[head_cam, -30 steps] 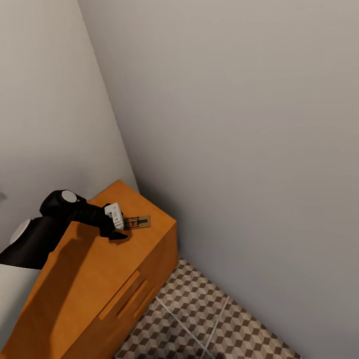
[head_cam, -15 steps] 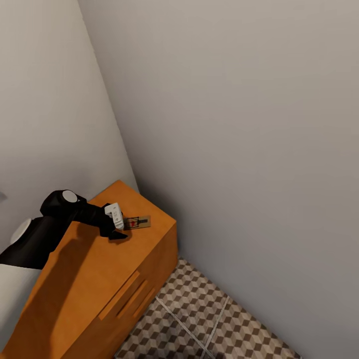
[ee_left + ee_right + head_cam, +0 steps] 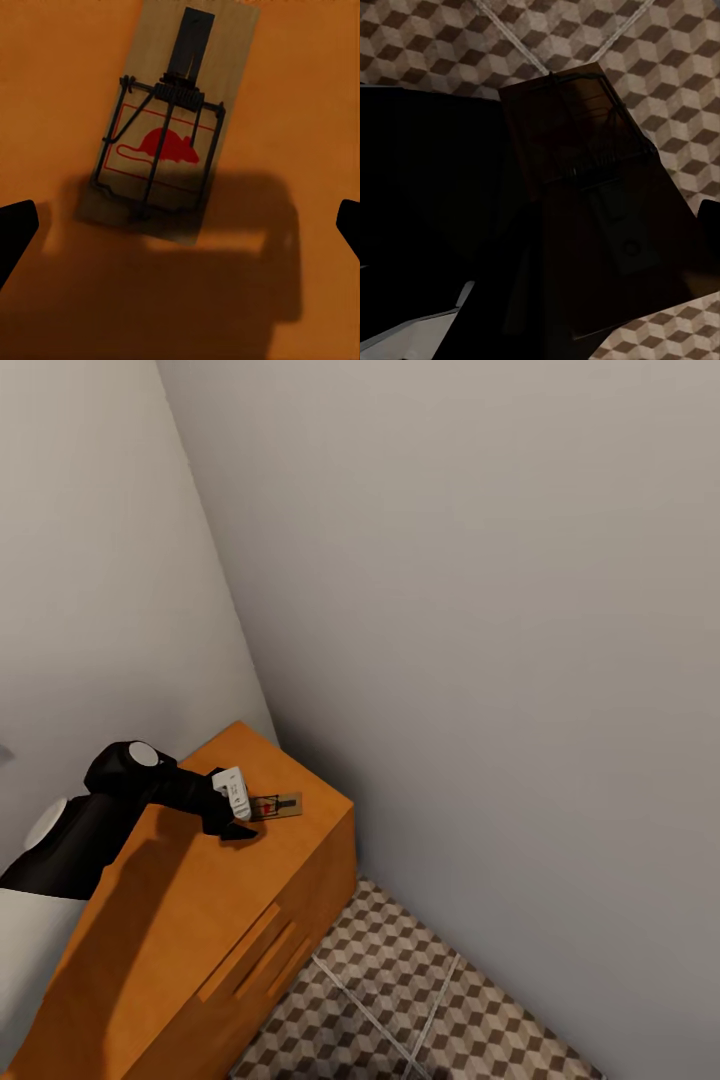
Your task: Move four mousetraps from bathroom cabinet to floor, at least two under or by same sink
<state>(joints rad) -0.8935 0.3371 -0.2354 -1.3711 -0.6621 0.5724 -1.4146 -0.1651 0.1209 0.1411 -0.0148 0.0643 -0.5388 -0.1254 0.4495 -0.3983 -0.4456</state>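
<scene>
One mousetrap point(image 3: 277, 806), a small wooden board with a red mouse print and dark wire, lies flat near the far edge of the orange cabinet point(image 3: 190, 920) top. My left gripper point(image 3: 238, 826) hovers right beside it. In the left wrist view the mousetrap point(image 3: 174, 127) lies just ahead of the left gripper point(image 3: 180, 229), which is open with its dark fingertips point(image 3: 15, 232) spread wide. A second mousetrap point(image 3: 600, 202), dark in shadow, hangs tilted over the bathroom floor point(image 3: 660, 45) with my right gripper point(image 3: 585, 232) shut on it. The bathroom sink is out of view.
The cabinet stands in a corner between two plain grey walls point(image 3: 480, 610). Its drawer fronts with slim bar handles point(image 3: 262, 950) face the cube-patterned tiles point(image 3: 420, 985). A black mass point(image 3: 427, 187) blocks one side of the right wrist view.
The left arm has crept a little toward the mousetrap on the cabinet top. The trap itself has not moved.
</scene>
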